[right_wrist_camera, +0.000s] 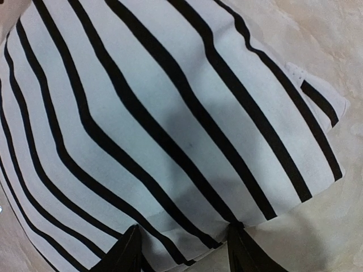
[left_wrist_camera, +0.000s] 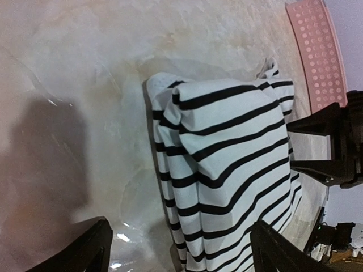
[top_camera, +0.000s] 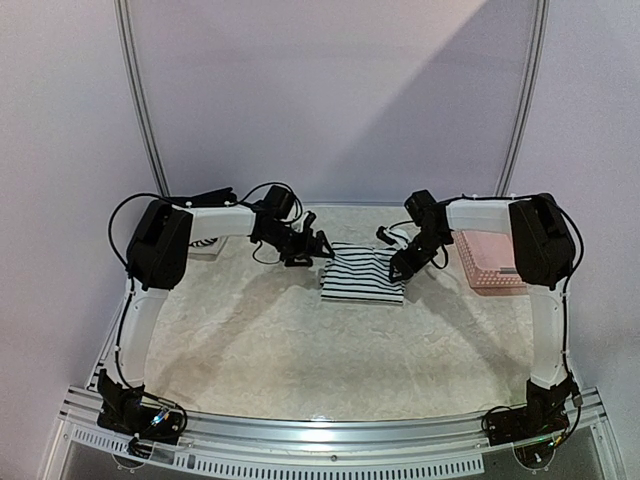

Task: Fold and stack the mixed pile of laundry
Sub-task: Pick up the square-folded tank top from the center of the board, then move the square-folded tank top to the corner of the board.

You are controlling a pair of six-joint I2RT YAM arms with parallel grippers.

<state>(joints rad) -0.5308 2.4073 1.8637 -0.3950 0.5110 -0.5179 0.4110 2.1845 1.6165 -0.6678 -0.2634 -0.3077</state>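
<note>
Just below the middle of the overhead view, on the pale desk (top_camera: 300, 340): striped tank top (top_camera: 362, 272), folded into a compact rectangle and lying flat. Pink basket (top_camera: 490, 265) near its right side, apart from it.

Flanked by both arms: left tool (top_camera: 305, 248) just off the upper-left corner of the fold, right tool (top_camera: 408, 258) at its right edge. From the left wrist, left tool (left_wrist_camera: 181, 226) spread wide, fingers (left_wrist_camera: 85, 249) at the bottom of the frame, gripping nothing. From the right wrist, right tool (right_wrist_camera: 182, 238) spread too, fingertips (right_wrist_camera: 129, 249) low over the near hem, straddling a band of stripes without pinching it; contact with the cloth not certain.

Probably stationed on opposite sides for squaring the bundle or lifting it evenly by two edges, without letting the layers slide open. Loose corner (right_wrist_camera: 317, 99) poking out at the upper right of the right wrist view, likely to spoil a tidy stack unless tucked. Folding of this piece judged nearly done; stacking of it not yet begun, going by the bundle lying apart from another folded striped piece at the far left.
</note>
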